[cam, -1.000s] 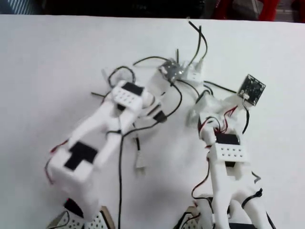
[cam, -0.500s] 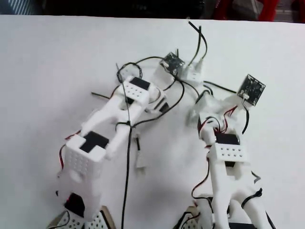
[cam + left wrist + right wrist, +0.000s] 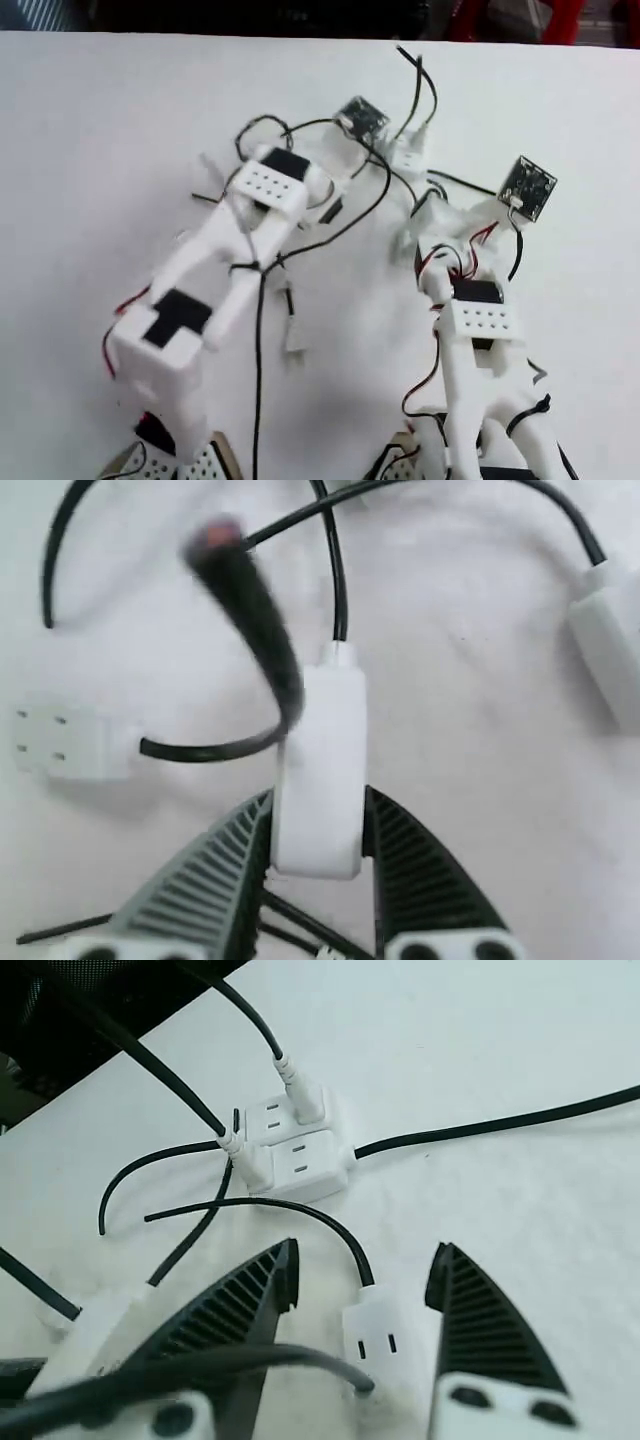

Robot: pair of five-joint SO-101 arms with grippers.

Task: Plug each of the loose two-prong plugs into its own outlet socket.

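Partway, seemingly: 2 plugs [image 3: 300,1100] seated in the outlet block [image 3: 305,1155], left gripper [image 3: 318,800] clamped on a white plug [image 3: 322,730] over the table [image 3: 480,680], right gripper [image 3: 368,1250] spread open around a loose socket [image 3: 378,1345], not yet mated.

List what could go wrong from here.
1. The left gripper pinches only the end of the white connector; it may pivot during insertion.
2. A black cable loops across that connector and might snag.
3. The right gripper stands open around the loose socket, which could slide if pushed.
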